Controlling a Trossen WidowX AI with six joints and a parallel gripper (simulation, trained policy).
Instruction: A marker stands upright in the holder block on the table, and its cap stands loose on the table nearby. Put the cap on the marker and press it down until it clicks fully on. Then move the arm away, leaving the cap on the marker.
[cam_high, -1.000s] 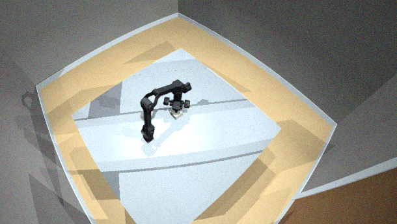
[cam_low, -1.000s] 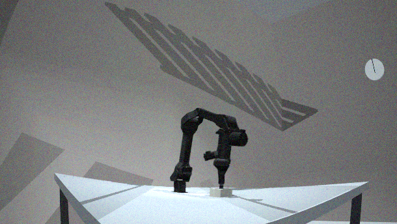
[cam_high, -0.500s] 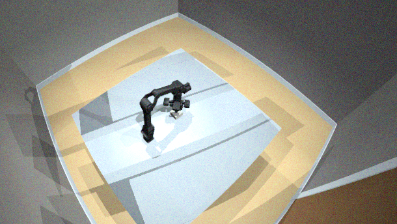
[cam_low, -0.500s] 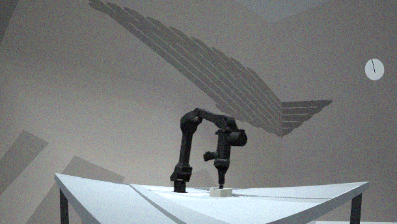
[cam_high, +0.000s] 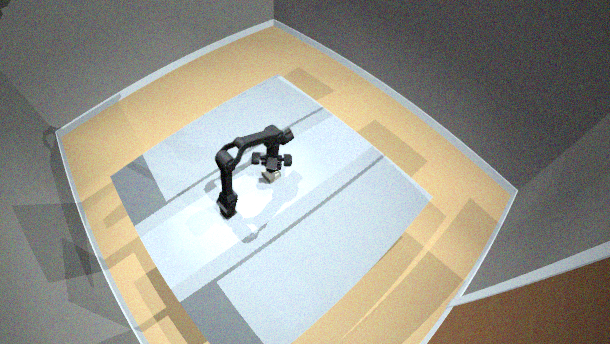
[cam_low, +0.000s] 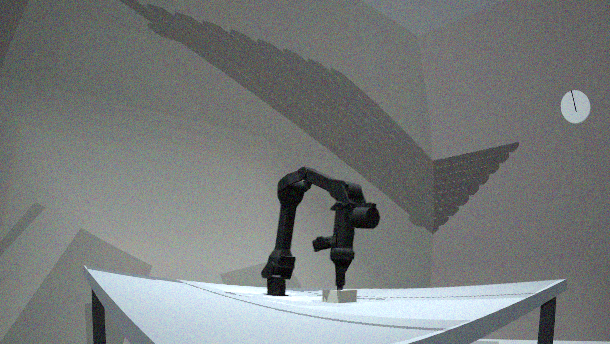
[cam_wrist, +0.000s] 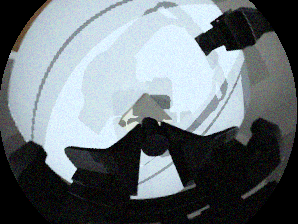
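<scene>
I'm on the gripper (cam_high: 271, 170) (cam_low: 340, 286) (cam_wrist: 150, 125) now, and its fingers are clamped on something; I take it to be the cap (cam_wrist: 155, 144), the dark round piece showing between them in the wrist view. It's dark on dark, so I can't make out its rim or how squarely it sits. Just under the tips is the holder block (cam_high: 273, 179) (cam_low: 340, 296) (cam_wrist: 146, 106), pale, low and flat on the table (cam_high: 325, 240) (cam_low: 225, 307) (cam_wrist: 70, 85). The marker I can't pick out from any side; the fingers and the cap cover the spot where it should stand. So whether the cap is over the tip, part-way on or fully home, I can't tell.

From out here the fingers point down, and the exterior view has them right at the block's top. The arm (cam_high: 227, 182) (cam_low: 286, 225) (cam_wrist: 235, 30) arches over from its base, a good posture for pushing straight down. I judge we're at the pressing stage, so here's how I'd play it: keep the squeeze firm, hold the wrist plumb, line cap and marker on one axis, then push slowly, with no sideways drift. A tilt could jam the rim or lean the marker in its hole. Watch those tips, too: if they meet the block first, the push goes into the block and not the cap. Once it's seated, open wide, pause, and rise straight up so neither finger drags the cap off.
</scene>
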